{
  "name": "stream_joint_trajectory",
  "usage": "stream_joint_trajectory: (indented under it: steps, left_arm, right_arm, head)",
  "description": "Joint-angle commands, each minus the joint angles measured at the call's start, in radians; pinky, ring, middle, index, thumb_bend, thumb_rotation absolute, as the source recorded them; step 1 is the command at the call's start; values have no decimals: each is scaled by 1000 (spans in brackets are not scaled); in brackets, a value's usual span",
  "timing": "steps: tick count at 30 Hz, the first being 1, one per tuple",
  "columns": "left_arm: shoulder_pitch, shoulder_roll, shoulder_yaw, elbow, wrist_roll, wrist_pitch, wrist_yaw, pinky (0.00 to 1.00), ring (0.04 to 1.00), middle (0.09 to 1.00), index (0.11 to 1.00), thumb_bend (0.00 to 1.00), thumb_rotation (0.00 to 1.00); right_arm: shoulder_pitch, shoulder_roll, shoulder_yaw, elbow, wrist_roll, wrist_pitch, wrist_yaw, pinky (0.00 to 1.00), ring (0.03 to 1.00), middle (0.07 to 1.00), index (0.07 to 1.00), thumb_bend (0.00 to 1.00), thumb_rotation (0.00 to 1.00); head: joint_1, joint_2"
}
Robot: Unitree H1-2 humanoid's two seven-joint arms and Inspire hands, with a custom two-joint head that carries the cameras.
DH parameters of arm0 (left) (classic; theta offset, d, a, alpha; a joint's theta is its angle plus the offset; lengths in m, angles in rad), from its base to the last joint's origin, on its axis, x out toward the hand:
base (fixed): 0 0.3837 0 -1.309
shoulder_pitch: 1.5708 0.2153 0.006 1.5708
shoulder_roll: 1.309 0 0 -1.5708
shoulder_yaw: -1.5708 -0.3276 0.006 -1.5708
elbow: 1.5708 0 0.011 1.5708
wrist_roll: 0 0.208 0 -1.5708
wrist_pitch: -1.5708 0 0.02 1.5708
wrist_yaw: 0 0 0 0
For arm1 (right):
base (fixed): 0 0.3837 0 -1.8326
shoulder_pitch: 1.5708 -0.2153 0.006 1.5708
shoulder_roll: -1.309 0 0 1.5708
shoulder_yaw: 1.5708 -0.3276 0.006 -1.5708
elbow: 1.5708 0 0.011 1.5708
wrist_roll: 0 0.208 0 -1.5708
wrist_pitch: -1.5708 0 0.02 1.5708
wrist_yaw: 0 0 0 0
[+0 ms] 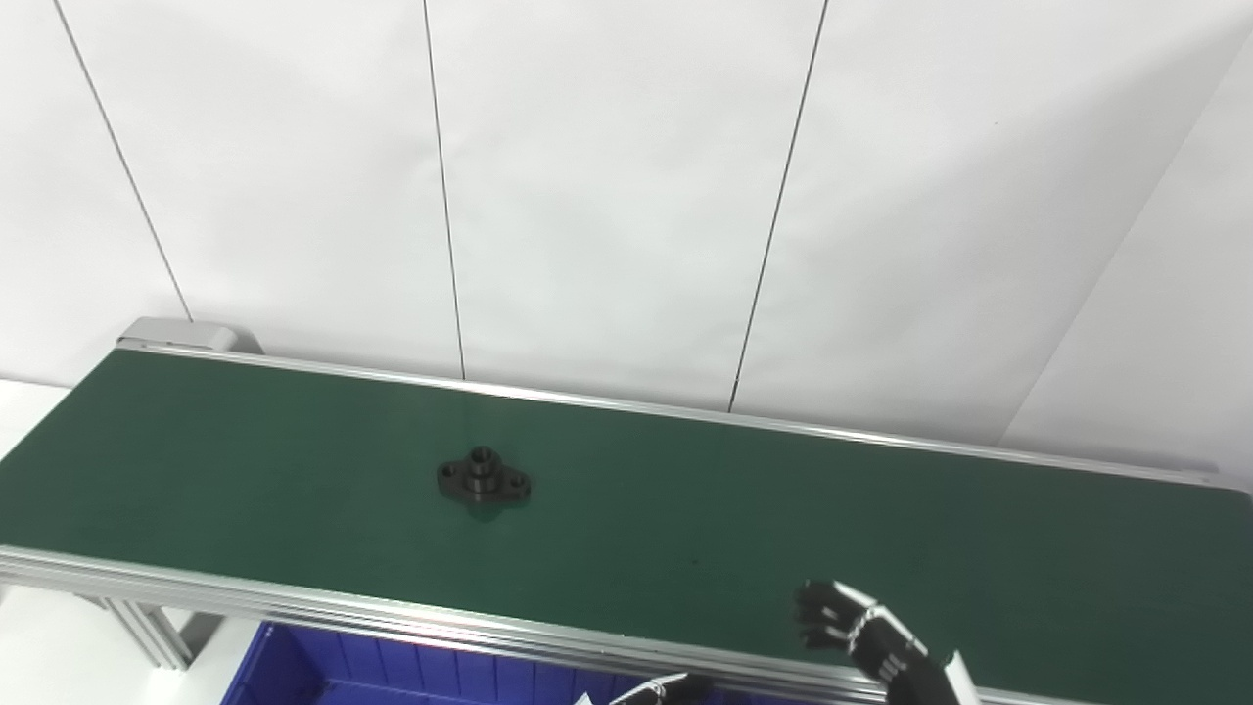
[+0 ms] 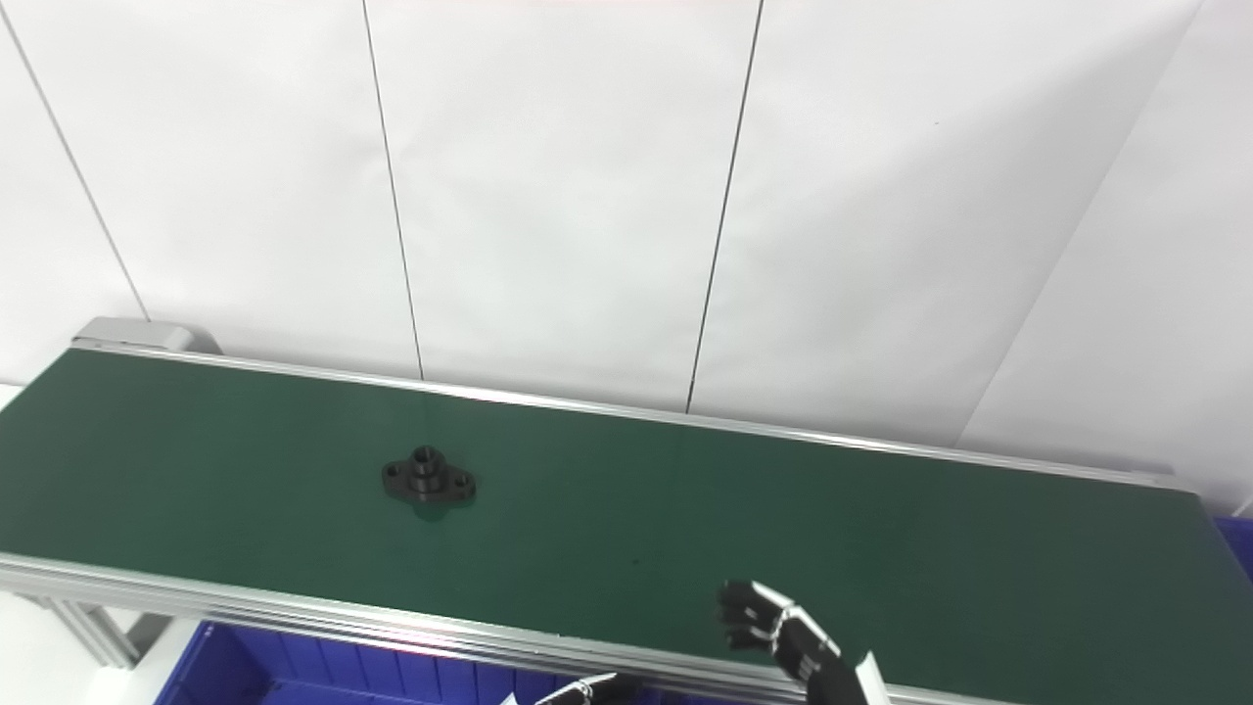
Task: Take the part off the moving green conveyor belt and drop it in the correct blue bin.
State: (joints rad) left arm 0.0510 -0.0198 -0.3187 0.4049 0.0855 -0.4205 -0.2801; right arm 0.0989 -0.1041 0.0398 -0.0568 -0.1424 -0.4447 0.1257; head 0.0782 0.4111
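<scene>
Nothing is done yet: the black flanged part (image 1: 483, 478) lies untouched on the green conveyor belt (image 1: 685, 509), left of its middle, well apart from both hands; pick and drop remain. The right hand (image 1: 847, 627) hovers over the belt's near edge toward the right end, fingers curled, holding nothing; the left hand (image 1: 666, 691) barely shows at the near edge above the blue bin (image 1: 323, 666), its state impossible to tell.

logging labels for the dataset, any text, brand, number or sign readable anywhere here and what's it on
No readable text in either view.
The black part shows only holes and a raised hub, no marking.
The green conveyor belt and its metal rail are plain.
The blue bin shows no label on the part in view.
The right hand and the left hand carry pale patches, not letters.
The white wall panels are blank.
</scene>
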Motion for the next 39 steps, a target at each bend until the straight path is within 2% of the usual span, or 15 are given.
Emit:
stream_joint_trajectory:
  steps: [1,5,9,15,19,23,29,39]
  left_arm:
    - [-21,-12,-6,-17,3,-22,5,833,903,889,853,994,846]
    - [-21,-12,-3,-18,-8,-25,-1,845,910,893,853,975,839]
    - [-22,-6,-3,-18,-14,-33,-6,841,907,893,851,972,841]
    - [-25,-6,-3,-17,-15,-15,-10,848,909,896,854,993,852]
    - [-29,-6,-4,-15,-9,-12,-8,850,911,893,858,999,865]
    - [-31,-9,-3,-15,-12,-7,-9,830,904,895,859,994,858]
    - [-36,-12,-3,-3,-19,-11,-15,855,916,903,864,991,859]
    - [-41,-21,-8,0,-28,-18,-16,850,911,906,863,977,853]
  right_arm:
    - [-57,-2,14,-45,-45,-25,-81,618,721,781,788,749,829]
    - [-135,1,10,-29,-107,-20,-112,642,740,798,804,779,760]
    - [-194,4,7,-32,-186,18,-128,660,756,810,818,819,717]
    - [-278,3,31,-51,-355,115,-132,675,784,834,841,826,772]
    - [-339,5,56,-52,-470,200,-124,720,800,841,844,831,799]
    - [-420,-15,90,10,-575,262,-125,675,784,841,843,851,828]
    - [-511,-50,143,108,-678,317,-134,712,812,848,849,839,785]
    - [-656,-67,227,342,-744,312,-199,736,806,832,833,849,740]
  head:
    - [1,0]
    - [-7,3]
    - [-21,9]
    - [-36,16]
    - [-40,19]
    - [-40,20]
    - [-43,21]
    - [-41,28]
